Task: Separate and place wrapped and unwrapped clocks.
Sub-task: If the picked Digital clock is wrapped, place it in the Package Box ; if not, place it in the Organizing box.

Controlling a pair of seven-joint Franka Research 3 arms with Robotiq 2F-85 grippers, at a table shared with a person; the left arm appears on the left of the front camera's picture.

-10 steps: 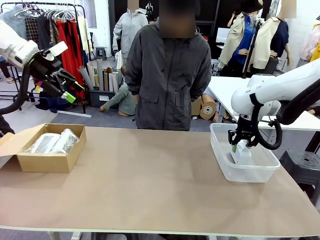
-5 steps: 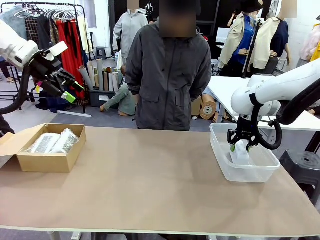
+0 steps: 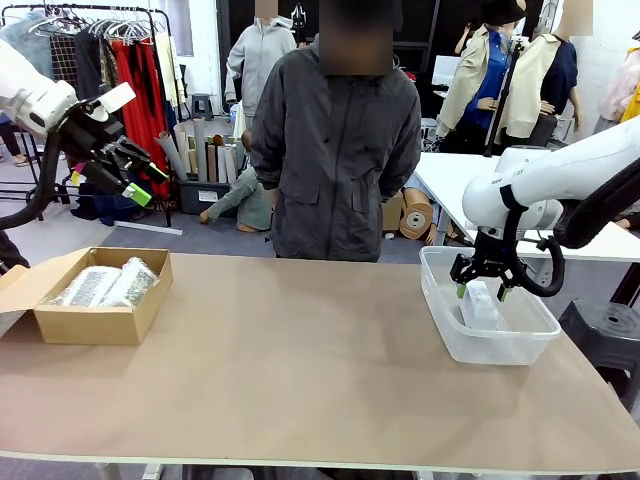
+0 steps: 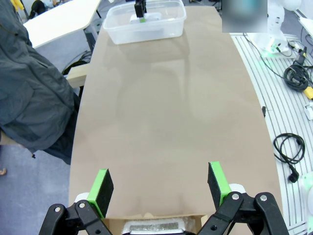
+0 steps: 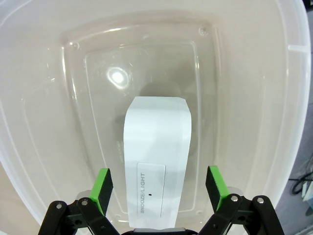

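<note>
Brown table (image 3: 300,360) in front, clothes rack (image 3: 110,40) back left, white table (image 3: 450,175) back right, grey floor.

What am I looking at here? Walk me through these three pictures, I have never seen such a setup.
Two white robot arms work at a brown table, with a person in a grey jacket standing at the far side. The front picture is taken from between the arms. The other two come from cameras on the wrists, looking along each gripper's green-padded fingers.

The left gripper hangs open in the air above a brown cardboard box holding two lumpy white bubble-wrap bundles. Its wrist picture looks down the length of the table.

The right gripper is open over a clear plastic tub. Inside lies a smooth white rectangular clock, its button printed SNOOZE/LIGHT. The fingers stand either side of it without gripping.

Neither gripper holds anything.
</note>
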